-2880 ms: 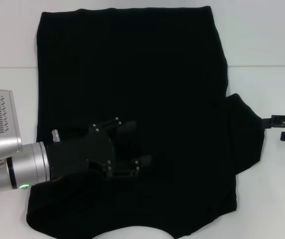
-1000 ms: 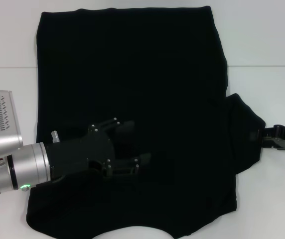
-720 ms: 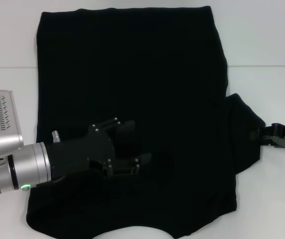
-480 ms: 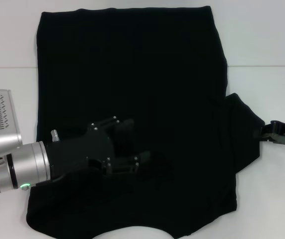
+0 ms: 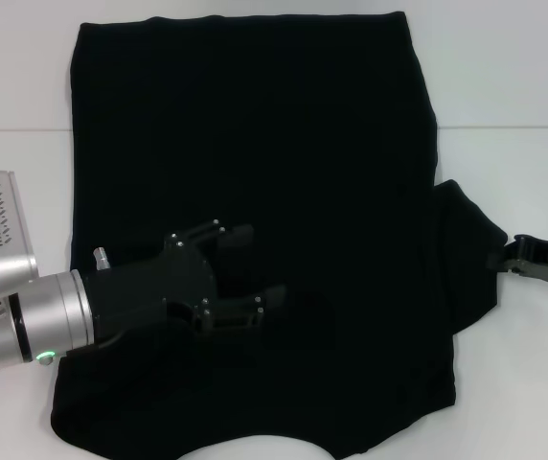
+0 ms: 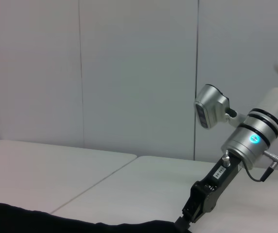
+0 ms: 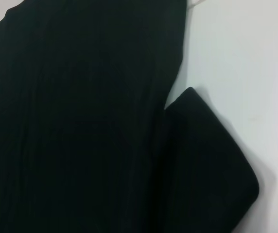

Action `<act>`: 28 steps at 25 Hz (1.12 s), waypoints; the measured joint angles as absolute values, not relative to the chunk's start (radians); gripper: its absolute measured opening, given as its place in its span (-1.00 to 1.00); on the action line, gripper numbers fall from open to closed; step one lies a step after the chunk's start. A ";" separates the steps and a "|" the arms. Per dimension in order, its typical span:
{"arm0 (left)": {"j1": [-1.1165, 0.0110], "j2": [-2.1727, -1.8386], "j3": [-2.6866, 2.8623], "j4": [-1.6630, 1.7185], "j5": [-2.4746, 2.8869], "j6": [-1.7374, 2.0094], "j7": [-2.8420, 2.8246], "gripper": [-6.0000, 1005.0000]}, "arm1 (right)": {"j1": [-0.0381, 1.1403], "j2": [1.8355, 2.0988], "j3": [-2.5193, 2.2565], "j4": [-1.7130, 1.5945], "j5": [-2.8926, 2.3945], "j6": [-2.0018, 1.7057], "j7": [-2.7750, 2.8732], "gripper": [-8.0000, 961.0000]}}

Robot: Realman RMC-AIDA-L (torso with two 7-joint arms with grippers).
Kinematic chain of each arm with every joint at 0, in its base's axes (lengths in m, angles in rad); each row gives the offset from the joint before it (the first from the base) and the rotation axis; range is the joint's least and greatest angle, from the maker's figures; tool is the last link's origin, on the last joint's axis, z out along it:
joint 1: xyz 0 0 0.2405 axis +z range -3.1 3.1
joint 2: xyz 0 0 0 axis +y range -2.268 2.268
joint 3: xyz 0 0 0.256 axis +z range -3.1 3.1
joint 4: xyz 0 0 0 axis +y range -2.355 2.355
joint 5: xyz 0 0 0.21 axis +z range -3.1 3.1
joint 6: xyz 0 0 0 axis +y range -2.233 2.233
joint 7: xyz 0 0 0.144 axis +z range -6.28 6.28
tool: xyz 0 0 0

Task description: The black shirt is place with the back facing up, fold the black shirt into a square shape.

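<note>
The black shirt [image 5: 255,125] lies flat on the white table [image 5: 504,77] and shows only plain black cloth. Its left side is a straight edge, and one short sleeve [image 5: 470,259] sticks out on the right. My left gripper [image 5: 269,262] hovers above the shirt's lower left part, open, its two fingers spread over the cloth. My right gripper [image 5: 506,259] sits low on the table, touching the sleeve's outer edge. The right wrist view shows the shirt [image 7: 80,121] and that sleeve [image 7: 207,165] lying flat. The left wrist view shows the right gripper [image 6: 190,216] at the shirt's edge [image 6: 32,221].
Bare white table [image 5: 513,383] lies to the right of the shirt and along its left side. A seam [image 5: 504,127] crosses the tabletop. Pale wall panels [image 6: 129,73] stand behind the table. The shirt's neckline end reaches the bottom edge of the head view.
My right gripper has come down and in from the right to the sleeve's edge. My left gripper has shifted slightly above the cloth. The shirt's outline is unchanged.
</note>
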State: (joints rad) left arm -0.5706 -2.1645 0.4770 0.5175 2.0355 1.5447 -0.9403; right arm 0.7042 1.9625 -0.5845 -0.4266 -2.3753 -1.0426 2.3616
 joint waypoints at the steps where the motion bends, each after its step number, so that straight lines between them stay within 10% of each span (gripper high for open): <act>1: -0.571 -2.164 0.477 0.518 2.036 1.545 -0.940 0.70 | 0.701 1.963 -0.584 -0.428 -2.374 -1.042 2.361 -0.95; 28: -0.552 -2.166 0.477 0.517 2.013 1.588 -0.966 0.69 | 0.570 1.890 -0.517 -0.453 -2.217 -1.121 2.243 -0.91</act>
